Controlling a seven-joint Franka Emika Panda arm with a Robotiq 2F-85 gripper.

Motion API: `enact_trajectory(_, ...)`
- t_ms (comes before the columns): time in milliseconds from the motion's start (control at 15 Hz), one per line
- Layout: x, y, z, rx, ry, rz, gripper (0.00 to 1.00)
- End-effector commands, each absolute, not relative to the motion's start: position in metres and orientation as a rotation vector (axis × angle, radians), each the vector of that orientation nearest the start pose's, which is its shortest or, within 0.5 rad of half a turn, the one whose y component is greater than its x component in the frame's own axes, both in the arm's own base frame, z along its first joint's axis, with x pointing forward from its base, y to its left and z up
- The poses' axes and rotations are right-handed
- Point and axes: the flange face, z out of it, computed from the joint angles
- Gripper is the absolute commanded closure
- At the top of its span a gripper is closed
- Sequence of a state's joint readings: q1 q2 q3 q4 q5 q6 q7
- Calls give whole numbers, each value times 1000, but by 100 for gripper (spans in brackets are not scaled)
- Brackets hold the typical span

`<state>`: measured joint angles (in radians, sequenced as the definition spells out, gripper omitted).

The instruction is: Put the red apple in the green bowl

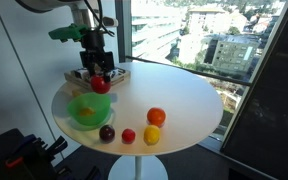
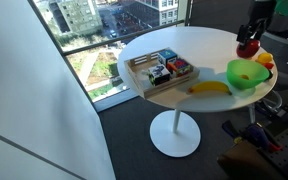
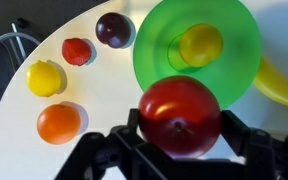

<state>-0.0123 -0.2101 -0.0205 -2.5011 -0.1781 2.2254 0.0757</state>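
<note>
My gripper (image 3: 180, 125) is shut on the red apple (image 3: 179, 115), a glossy bright red fruit held between the black fingers. In an exterior view the gripper (image 1: 100, 78) holds the apple (image 1: 100, 85) in the air just above the far edge of the green bowl (image 1: 82, 112). The other exterior view shows the apple (image 2: 248, 47) above and behind the bowl (image 2: 246, 73). In the wrist view the lime-green bowl (image 3: 154, 55) lies below, with a small yellow fruit (image 3: 200, 44) inside it.
On the round white table (image 1: 184, 100) lie an orange fruit (image 1: 156, 116), a yellow fruit (image 1: 152, 135), a small red fruit (image 1: 128, 136) and a dark maroon fruit (image 1: 106, 132). A wooden tray of packets (image 2: 160, 70) and a banana (image 2: 210, 88) sit near the bowl.
</note>
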Motion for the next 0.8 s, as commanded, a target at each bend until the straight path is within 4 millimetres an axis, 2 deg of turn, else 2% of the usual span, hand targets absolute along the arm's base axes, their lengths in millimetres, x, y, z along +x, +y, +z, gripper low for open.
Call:
enact_trajectory(0,420,-19,359,-3252,-80,149,44)
enact_trajectory(333,409,-21,342,-3238,-135,205,44)
enact_trajectory(733,403,-21,324,-3239,-159,144,44)
